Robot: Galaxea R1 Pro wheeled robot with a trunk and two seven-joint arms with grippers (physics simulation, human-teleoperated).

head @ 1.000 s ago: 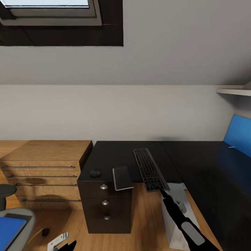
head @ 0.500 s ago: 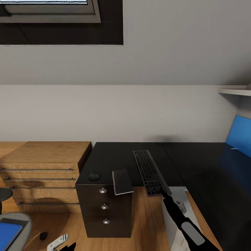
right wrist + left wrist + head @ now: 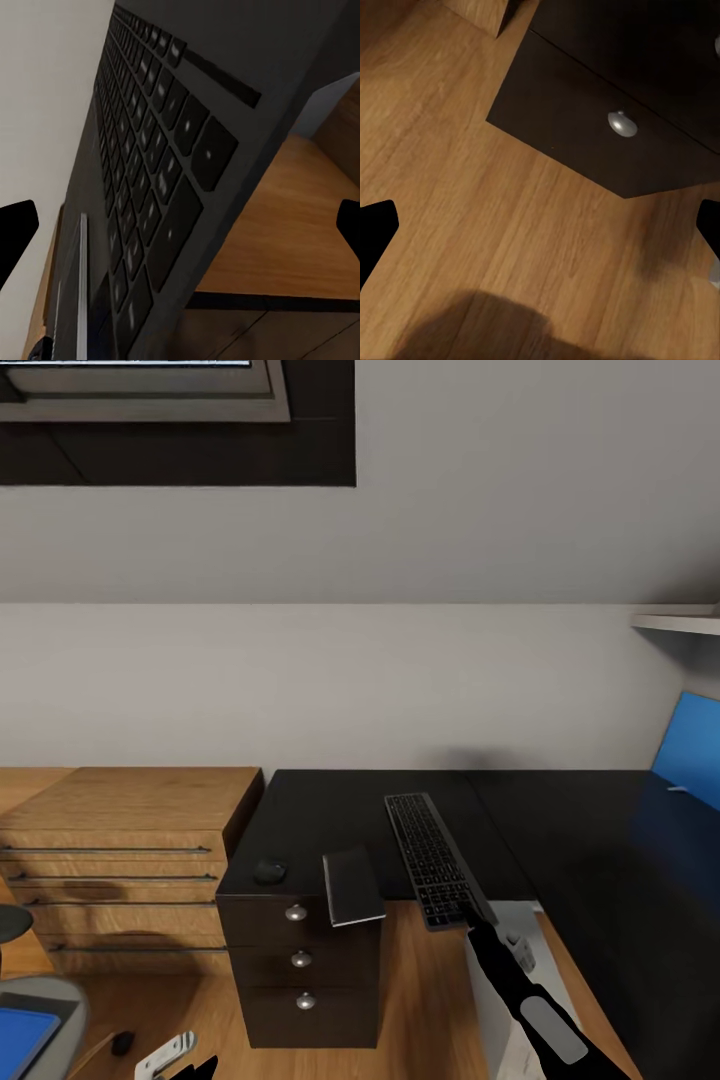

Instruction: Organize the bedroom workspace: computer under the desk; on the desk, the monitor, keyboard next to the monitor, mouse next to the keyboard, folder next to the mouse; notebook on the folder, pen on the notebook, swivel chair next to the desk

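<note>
The right gripper (image 3: 473,916) is reaching up from 5 o'clock to the near end of the keyboard (image 3: 434,856), which is lying on the desk (image 3: 560,810) with that end overhanging the front edge; in the right wrist view its fingertips (image 3: 16,232) are standing wide apart with the keyboard (image 3: 142,187) between them. The left gripper's fingertips (image 3: 375,229) are spread over the wood floor (image 3: 472,202) near a knobbed drawer (image 3: 607,142). The notebook (image 3: 352,886) is lying at 9 o'clock from the keyboard, the mouse (image 3: 269,872) farther that way, and the folder (image 3: 20,1035) is sitting on the chair (image 3: 45,1010) at 7 o'clock.
</note>
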